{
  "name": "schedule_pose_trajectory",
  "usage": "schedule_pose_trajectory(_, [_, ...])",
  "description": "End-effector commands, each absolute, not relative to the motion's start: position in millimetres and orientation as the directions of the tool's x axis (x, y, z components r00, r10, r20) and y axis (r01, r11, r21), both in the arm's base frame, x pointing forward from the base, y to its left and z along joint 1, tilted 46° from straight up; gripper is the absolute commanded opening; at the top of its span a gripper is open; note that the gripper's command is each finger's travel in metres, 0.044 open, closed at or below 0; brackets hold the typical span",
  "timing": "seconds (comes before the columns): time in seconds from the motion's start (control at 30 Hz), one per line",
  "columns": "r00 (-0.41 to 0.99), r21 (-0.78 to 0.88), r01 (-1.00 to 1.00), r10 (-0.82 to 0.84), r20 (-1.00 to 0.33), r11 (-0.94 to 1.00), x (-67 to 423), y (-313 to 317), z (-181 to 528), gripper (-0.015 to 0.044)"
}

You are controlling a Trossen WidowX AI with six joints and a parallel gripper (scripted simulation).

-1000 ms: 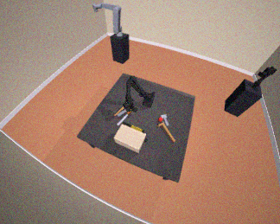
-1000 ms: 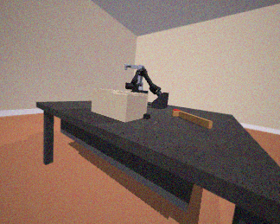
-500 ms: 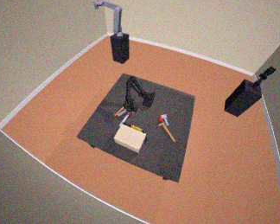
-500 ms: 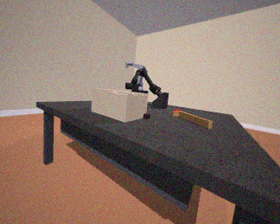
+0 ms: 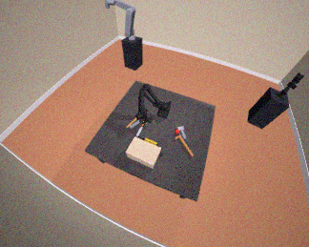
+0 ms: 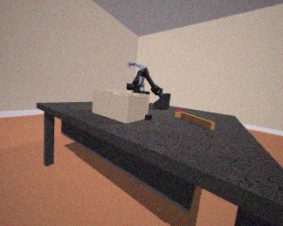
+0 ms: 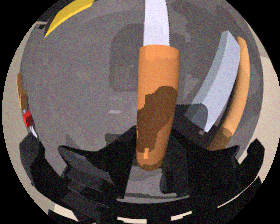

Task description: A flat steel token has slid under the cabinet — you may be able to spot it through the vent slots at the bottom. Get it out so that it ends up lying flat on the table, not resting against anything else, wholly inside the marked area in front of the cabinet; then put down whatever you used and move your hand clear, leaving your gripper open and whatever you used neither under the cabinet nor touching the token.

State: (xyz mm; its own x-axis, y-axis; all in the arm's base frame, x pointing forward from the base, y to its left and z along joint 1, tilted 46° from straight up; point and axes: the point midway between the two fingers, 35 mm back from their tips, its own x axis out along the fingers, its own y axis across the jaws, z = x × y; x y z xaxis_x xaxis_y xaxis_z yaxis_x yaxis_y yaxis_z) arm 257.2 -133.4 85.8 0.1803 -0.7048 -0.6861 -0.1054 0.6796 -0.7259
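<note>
Though the jaws are driven hard shut, they stand apart on the orange handle of a tool (image 7: 156,112), so the gripper (image 5: 140,123) has a firm hold on it. The wrist view shows that handle running up between the fingers to a pale grey blade pointing away from the camera. A second orange-and-grey tool (image 7: 226,93) lies on the table just to the right of the held one. In the top view the gripper hangs low over the table (image 5: 199,120), just behind the cabinet (image 5: 143,154) on its arm side, with the blade aimed toward the cabinet. A yellow strip (image 5: 148,139) shows along that same cabinet edge, probably part of the marked area. A hammer (image 5: 184,141) with a red spot by its head lies well apart, to the cabinet's right.

The token cannot be seen in any view; by the task it should be under the cabinet.

As judged, only the tool pickup is done. Left to do: reach under, draw the token into the marked area, lay the tool down away from it, and open and withdraw.
</note>
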Motion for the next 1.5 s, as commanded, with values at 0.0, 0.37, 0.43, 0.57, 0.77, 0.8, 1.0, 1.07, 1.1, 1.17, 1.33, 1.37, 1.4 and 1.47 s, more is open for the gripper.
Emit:
schedule_pose_trajectory(0.0, [0.187,-0.729,-0.138,-0.705,-0.684,0.671,258.8,-132.8,87.5,0.0000])
schedule_pose_trajectory(0.37, [0.187,-0.728,-0.221,-0.705,-0.684,0.649,258.8,-132.7,87.4,0.0000])
schedule_pose_trajectory(0.43, [0.187,-0.728,-0.236,-0.705,-0.684,0.644,258.8,-132.7,87.4,0.0000])
schedule_pose_trajectory(0.57, [0.187,-0.726,-0.266,-0.705,-0.684,0.634,258.9,-132.6,87.3,0.0000])
schedule_pose_trajectory(0.77, [0.187,-0.725,-0.279,-0.705,-0.684,0.630,257.1,-133.1,87.4,0.0000])
schedule_pose_trajectory(0.8, [0.187,-0.725,-0.278,-0.705,-0.684,0.630,256.3,-133.4,87.4,0.0000])
schedule_pose_trajectory(1.0, [0.187,-0.725,-0.277,-0.705,-0.684,0.631,250.0,-135.3,87.7,0.0000])
schedule_pose_trajectory(1.07, [0.186,-0.725,-0.277,-0.705,-0.684,0.631,247.9,-135.9,87.7,0.0000])
schedule_pose_trajectory(1.1, [0.186,-0.725,-0.277,-0.705,-0.684,0.631,246.8,-136.2,87.8,0.0000])
schedule_pose_trajectory(1.17, [0.186,-0.725,-0.277,-0.705,-0.684,0.631,244.6,-136.8,87.8,0.0000])
schedule_pose_trajectory(1.33, [0.181,-0.723,-0.277,-0.705,-0.686,0.632,243.9,-137.7,86.7,0.0052])
schedule_pose_trajectory(1.37, [0.179,-0.723,-0.278,-0.705,-0.686,0.633,244.4,-137.8,86.2,0.0079])
schedule_pose_trajectory(1.4, [0.179,-0.723,-0.278,-0.705,-0.686,0.633,244.4,-137.8,86.2,0.0105])
schedule_pose_trajectory(1.47, [0.179,-0.723,-0.278,-0.705,-0.686,0.633,244.2,-137.8,86.2,0.0157])
